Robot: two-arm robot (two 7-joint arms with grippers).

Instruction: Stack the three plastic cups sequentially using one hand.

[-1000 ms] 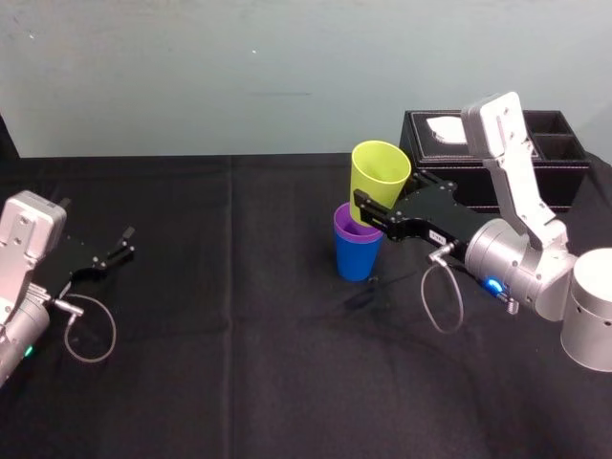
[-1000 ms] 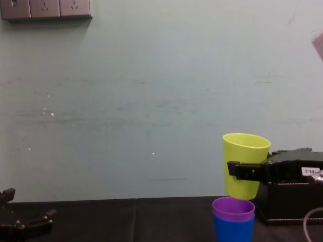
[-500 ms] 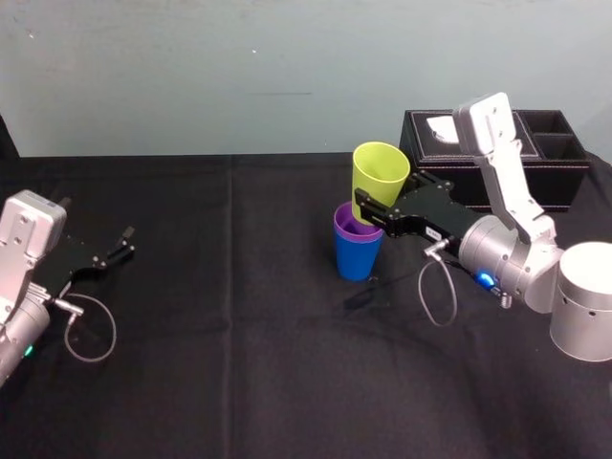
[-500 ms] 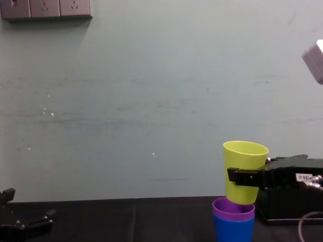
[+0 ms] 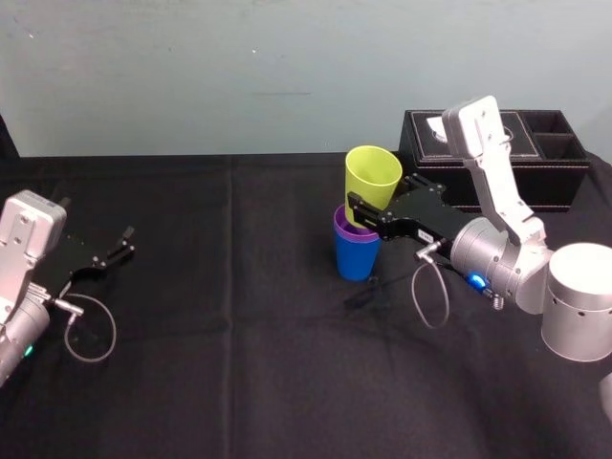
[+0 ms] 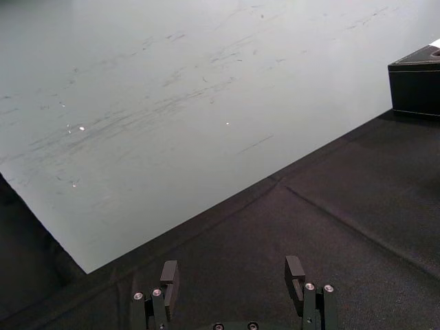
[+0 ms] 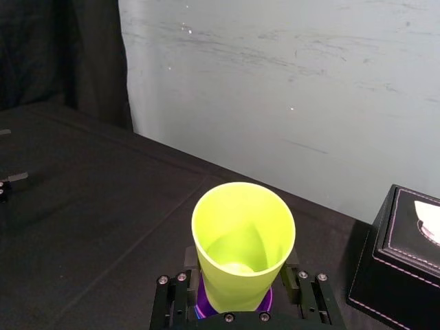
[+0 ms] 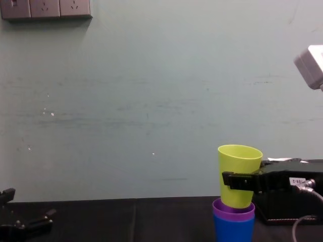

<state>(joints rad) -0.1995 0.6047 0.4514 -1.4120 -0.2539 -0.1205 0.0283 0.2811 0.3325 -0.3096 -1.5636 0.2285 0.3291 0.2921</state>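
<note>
Gripping the yellow-green cup (image 5: 375, 177) on both sides of its lower wall, our right gripper (image 5: 368, 212) is clenched on it, one slim black finger on each side, as the right wrist view shows (image 7: 240, 275). The cup is upright with a slight lean, mouth up, and its inside shows bare plastic down to the bottom. Its base sits just inside the mouth of the purple cup (image 5: 342, 229), while most of its body stands above that rim. The purple cup is nested deep in the blue cup (image 5: 356, 260), with a band of purple showing above the blue rim. From the chest we see the same order: yellow-green (image 8: 239, 166) on top, purple (image 8: 233, 212), then blue (image 8: 233, 231).

This stack stands on the black table cloth (image 5: 239, 335), to the left of the black tissue box (image 5: 535, 163) and nearer to us than it. A white tissue (image 5: 442, 129) shows in the box's top opening; we cannot tell what its side compartments hold. Our left gripper (image 5: 124, 244) rests low over the cloth far to the left of the box, its fingers (image 6: 170, 275) spread and holding nothing.
</note>
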